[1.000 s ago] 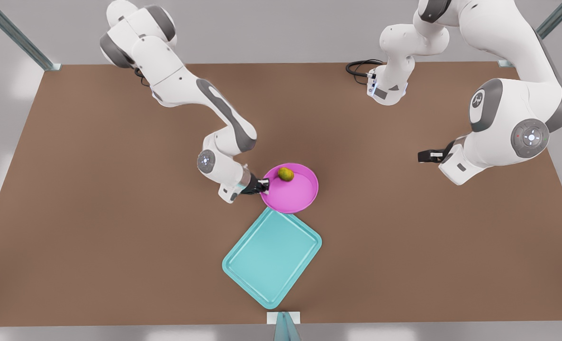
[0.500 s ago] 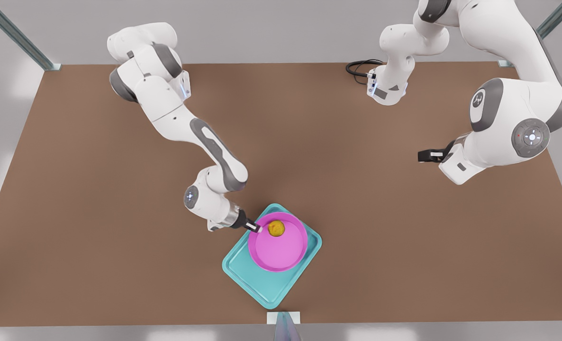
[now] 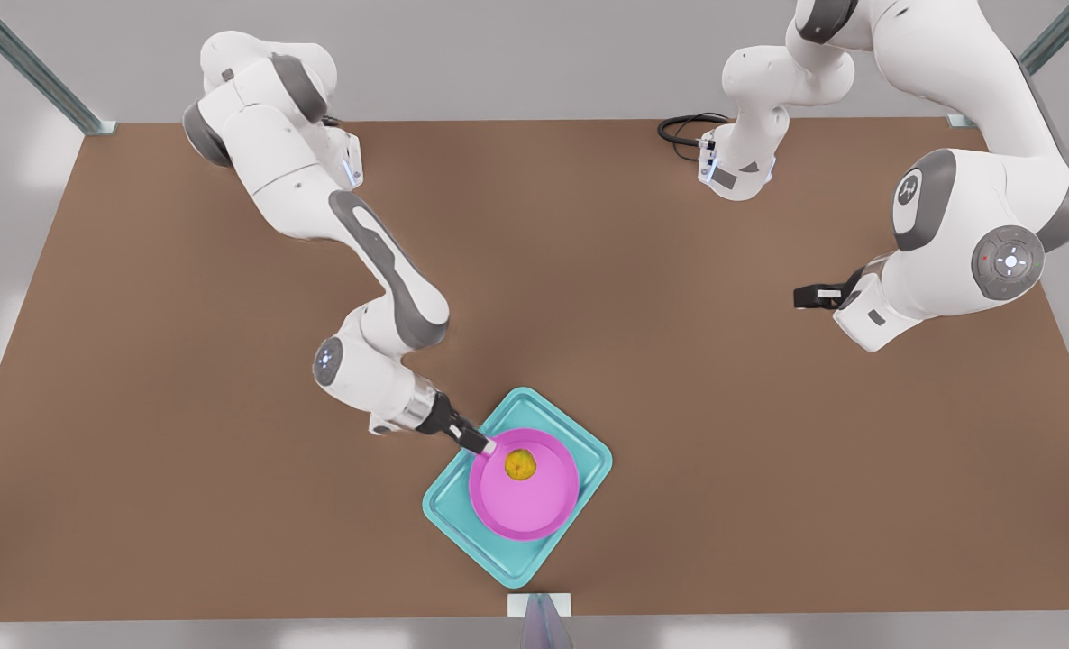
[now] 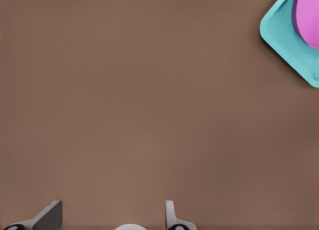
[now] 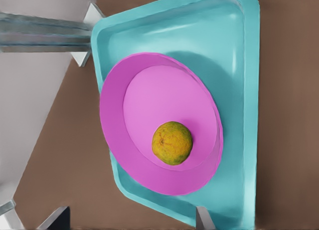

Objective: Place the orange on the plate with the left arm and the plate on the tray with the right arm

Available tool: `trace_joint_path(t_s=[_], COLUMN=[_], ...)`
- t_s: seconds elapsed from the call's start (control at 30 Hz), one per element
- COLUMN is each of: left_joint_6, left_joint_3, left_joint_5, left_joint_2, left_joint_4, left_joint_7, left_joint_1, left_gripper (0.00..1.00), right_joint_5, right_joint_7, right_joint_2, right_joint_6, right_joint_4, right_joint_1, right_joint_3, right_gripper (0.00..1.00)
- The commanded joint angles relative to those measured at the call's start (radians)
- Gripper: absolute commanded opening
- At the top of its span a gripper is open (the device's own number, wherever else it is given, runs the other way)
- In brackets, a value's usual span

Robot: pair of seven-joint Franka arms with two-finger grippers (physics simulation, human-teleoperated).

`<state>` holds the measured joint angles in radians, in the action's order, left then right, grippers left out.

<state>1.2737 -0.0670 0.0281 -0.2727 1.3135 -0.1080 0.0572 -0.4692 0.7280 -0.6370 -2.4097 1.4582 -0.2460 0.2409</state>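
My right end effector (image 3: 484, 444) had let go of the plate (image 3: 525, 491), which sat flat on the tray (image 3: 459, 509) with the orange (image 3: 520, 464) resting in it. My left end effector (image 3: 809, 296) waited with fingers spread wide, holding nothing, above bare desk (image 3: 733, 433) well apart from the tray.

The scene was evenly and brightly lit from above, with no glare seen on the brown table (image 3: 183, 379). Only soft, faint shadows were cast beneath the arms, and the plate (image 5: 149, 105) laid a darker shadow across the tray (image 5: 234, 90).
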Motion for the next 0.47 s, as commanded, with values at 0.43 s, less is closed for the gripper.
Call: trace_joint_path(t_s=[0.43], left_joint_6=[-0.106], left_joint_3=[-0.002], left_joint_5=[0.024], left_joint_2=[-0.079], left_joint_4=[-0.115], left_joint_7=[0.002], left_joint_1=[-0.003], left_gripper=[1.00], right_joint_5=[0.664], right_joint_7=[-1.061], right_joint_2=[0.643], right_joint_6=[0.965], right_joint_4=[0.123], right_joint_1=[0.179], right_joint_3=[-0.247], right_gripper=[1.00])
